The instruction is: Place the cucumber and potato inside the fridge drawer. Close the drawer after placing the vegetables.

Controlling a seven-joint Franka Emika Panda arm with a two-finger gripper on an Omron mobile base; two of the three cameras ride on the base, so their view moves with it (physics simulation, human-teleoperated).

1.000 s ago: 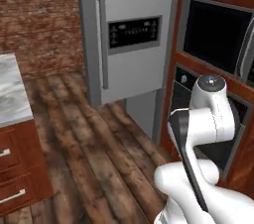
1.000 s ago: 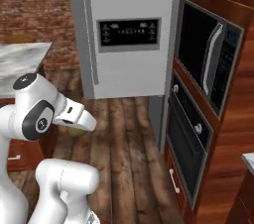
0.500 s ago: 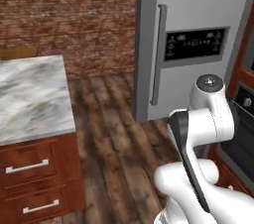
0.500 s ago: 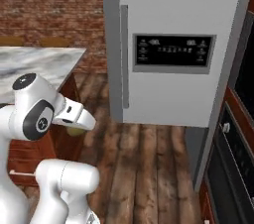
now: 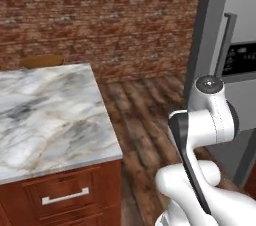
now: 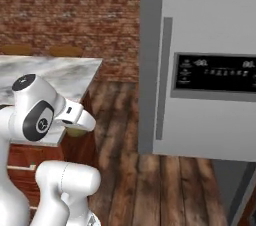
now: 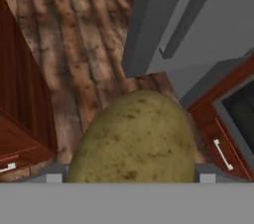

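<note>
The potato (image 7: 134, 141), olive-brown and speckled, sits right in front of the hand camera between the fingers of my gripper (image 7: 130, 171), which is shut on it. From the right base view the potato (image 6: 75, 131) peeks out below the white hand, held up in the air beside the island. The grey fridge (image 6: 200, 70) stands with its upper door open, also seen at the right as the fridge (image 5: 235, 45) and below the hand as the fridge (image 7: 198, 20). The fridge drawer and the cucumber are out of view.
A marble-topped island (image 5: 45, 115) with wooden drawers (image 5: 65, 195) stands on the left. A brick wall runs behind it. Dark wood floor (image 5: 145, 115) lies between island and fridge. A wooden oven cabinet (image 7: 223, 139) stands beside the fridge.
The whole picture has shifted, so the base has moved: the fridge has slid to the right of the views and the island has come in from the left. The arm keeps its pose.
</note>
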